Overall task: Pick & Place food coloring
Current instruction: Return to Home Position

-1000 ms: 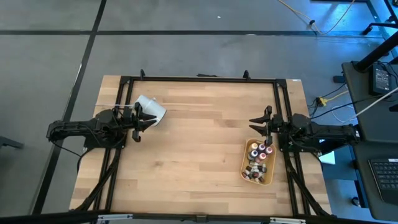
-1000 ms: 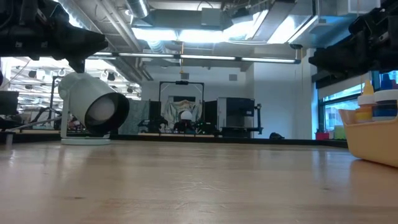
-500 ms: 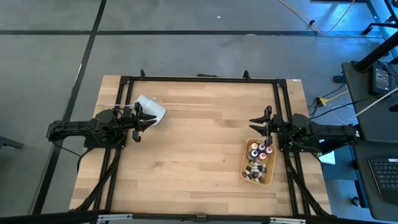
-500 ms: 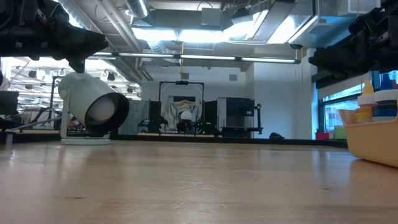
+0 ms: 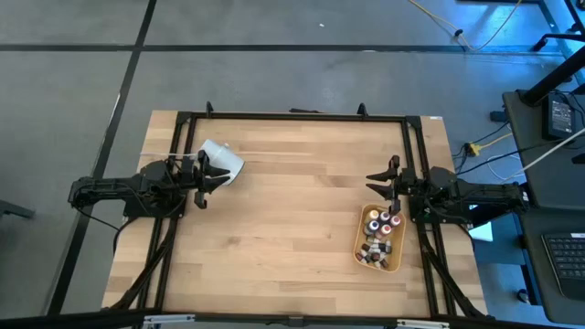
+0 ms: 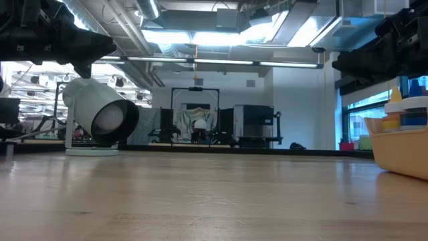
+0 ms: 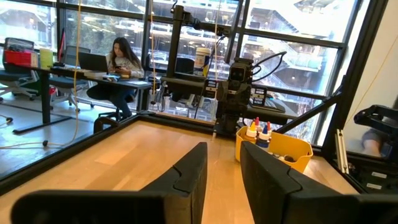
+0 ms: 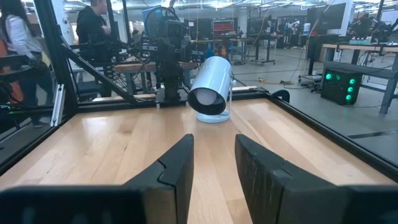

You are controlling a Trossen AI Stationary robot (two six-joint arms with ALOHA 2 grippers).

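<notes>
The food coloring bottles (image 5: 380,234) are gathered in the yellow bin (image 5: 399,261), packed close with pale caps up; reds, orange and darker colours can be made out among them. The bin is set on the wooden table (image 5: 292,228) at about 4 o'clock from the table's centre in the high view, near the right-hand frame rail. In the low view, only a corner of the bin (image 6: 401,152) is seen at the right edge, with a few bottle tops (image 6: 396,106) showing above its rim. In the left wrist view, the bin (image 7: 283,147) is seen across the table, with bottles (image 7: 259,131) standing in it.

The right gripper (image 5: 377,183) is held just above the bin at 12 o'clock from it, at roughly 3 o'clock on the table. Its fingers are parted and nothing is grasped, as the right wrist view (image 8: 213,142) shows.

The left gripper (image 5: 212,179) is held at about 9 o'clock on the table, well apart from the bin. Its fingers are likewise parted and empty in the left wrist view (image 7: 222,153).

A white cylinder (image 5: 222,158) is found at 10 o'clock, just beside the left gripper; it is tilted on a round base, its dark open end (image 8: 207,99) turned towards the table's middle.

Beyond the table, a person (image 7: 122,61) is seated at a desk.
</notes>
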